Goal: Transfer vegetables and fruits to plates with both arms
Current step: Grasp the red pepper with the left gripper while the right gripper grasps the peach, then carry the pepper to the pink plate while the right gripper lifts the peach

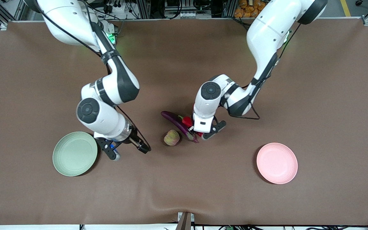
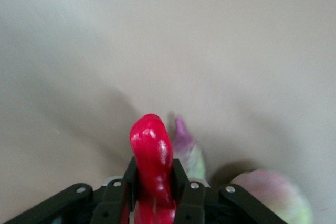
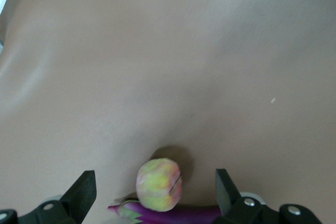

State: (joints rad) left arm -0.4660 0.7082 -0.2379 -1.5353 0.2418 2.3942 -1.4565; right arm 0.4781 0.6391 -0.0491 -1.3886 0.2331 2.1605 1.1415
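My left gripper [image 1: 198, 134] is shut on the red chili pepper [image 1: 187, 121], right beside the purple eggplant [image 1: 178, 124]. In the left wrist view the chili pepper [image 2: 151, 140] stands between the shut fingers [image 2: 181, 182], with the eggplant's green-capped end [image 2: 187, 149] and the yellowish-pink ribbed fruit [image 2: 273, 198] beneath. That fruit [image 1: 172, 137] lies by the eggplant, nearer the front camera. My right gripper [image 1: 129, 151] is open and empty, between the green plate [image 1: 74, 153] and the fruit. Its wrist view shows the fruit [image 3: 159, 184] and eggplant [image 3: 181, 215] ahead of the open fingers [image 3: 84, 188]. The pink plate [image 1: 277, 163] is empty. The round red fruit is out of view.
The brown table cloth [image 1: 184, 191] has a ripple near its front edge. Both plates lie nearer the front camera than the produce, one toward each arm's end of the table.
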